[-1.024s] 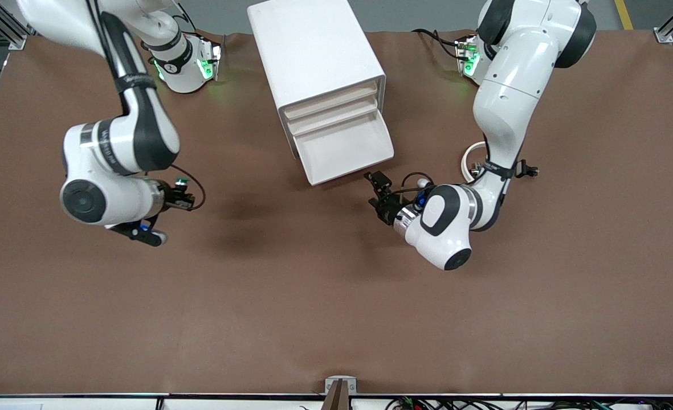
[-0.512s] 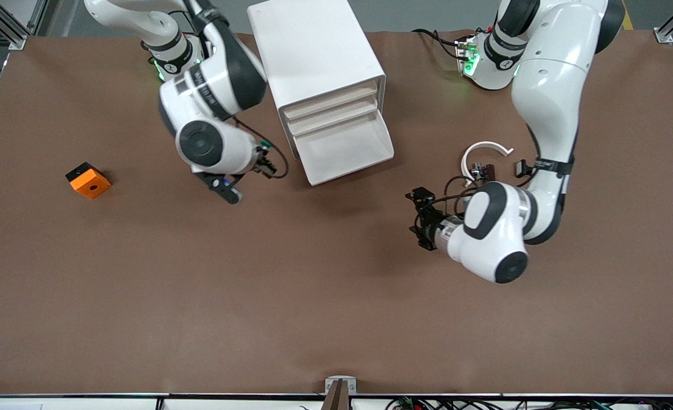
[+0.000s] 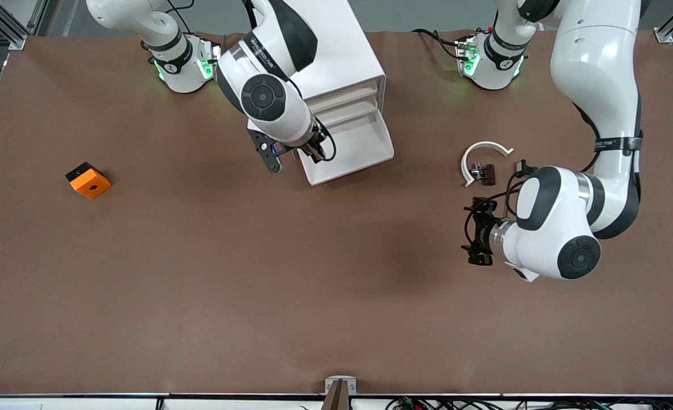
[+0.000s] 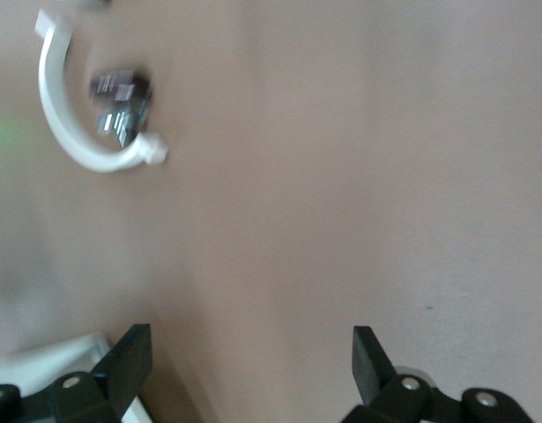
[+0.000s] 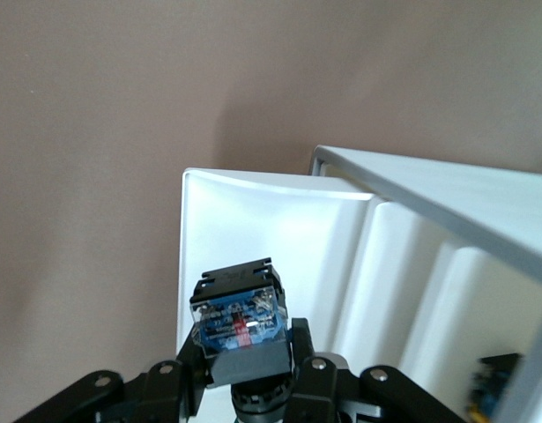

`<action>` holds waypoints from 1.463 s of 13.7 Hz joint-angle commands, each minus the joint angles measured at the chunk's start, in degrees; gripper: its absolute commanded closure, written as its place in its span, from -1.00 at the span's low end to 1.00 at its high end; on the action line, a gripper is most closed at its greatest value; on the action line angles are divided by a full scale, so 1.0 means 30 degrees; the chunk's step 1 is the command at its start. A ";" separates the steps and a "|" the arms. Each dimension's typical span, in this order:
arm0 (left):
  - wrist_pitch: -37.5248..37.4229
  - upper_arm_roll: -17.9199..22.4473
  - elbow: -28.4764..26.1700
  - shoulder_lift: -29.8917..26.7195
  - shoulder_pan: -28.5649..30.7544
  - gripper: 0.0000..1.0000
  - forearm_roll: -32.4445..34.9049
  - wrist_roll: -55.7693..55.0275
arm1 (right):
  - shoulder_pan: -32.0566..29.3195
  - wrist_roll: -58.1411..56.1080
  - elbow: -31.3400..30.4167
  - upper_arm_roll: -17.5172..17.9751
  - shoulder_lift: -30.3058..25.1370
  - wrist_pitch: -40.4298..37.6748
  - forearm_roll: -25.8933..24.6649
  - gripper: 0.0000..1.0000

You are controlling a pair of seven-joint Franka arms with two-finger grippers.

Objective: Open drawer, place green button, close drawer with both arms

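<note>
Cabinet [image 3: 319, 57], white, boxy, at the robots' edge of the brown table [image 3: 199, 285]; its lowest drawer [image 3: 350, 149] stands pulled out toward the front camera, tray interior bare where it shows but for a small dark, blue and yellow thing near the cabinet's side wall. Right gripper [image 3: 311, 149], over the open drawer's corner toward the right arm's end; fingers clamped on the button [image 5: 240, 322], whose dark blue-black body with a small red mark faces the right wrist camera. The green cap is hidden in every view, and in the front view the button itself is lost under the wrist and cable. The right wrist view alone shows the button poised above the drawer's white tray [image 5: 271, 229] near its rim. Left gripper [image 3: 477, 239], in the air over bare table toward the left arm's end, fingers [image 4: 129, 361] spread wide with nothing between them, as the left wrist view shows. White arc [image 3: 482, 155] with small black and brown pieces [image 3: 484, 171] inside its curve, blurred in the left wrist view. Orange block [image 3: 88, 180] with black hole, toward the right arm's end, seen only from the front.
</note>
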 commanded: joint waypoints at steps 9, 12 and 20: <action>0.2375 0.0923 -0.1331 -0.2449 -0.0288 -1.00 0.3303 1.6330 | 0.2180 0.1848 0.0399 -0.0278 0.2675 0.1600 0.1291 0.73; 0.4009 -0.0100 -0.4048 -0.3909 -0.0318 -1.00 0.3507 1.8168 | 0.2385 0.1878 0.0428 -0.0278 0.3408 0.2156 0.1262 0.73; 0.9582 -0.2179 -1.2110 -0.7313 -0.0464 -1.00 0.3538 2.1430 | 0.2590 0.1878 0.0516 -0.0278 0.4113 0.2451 0.1232 -0.25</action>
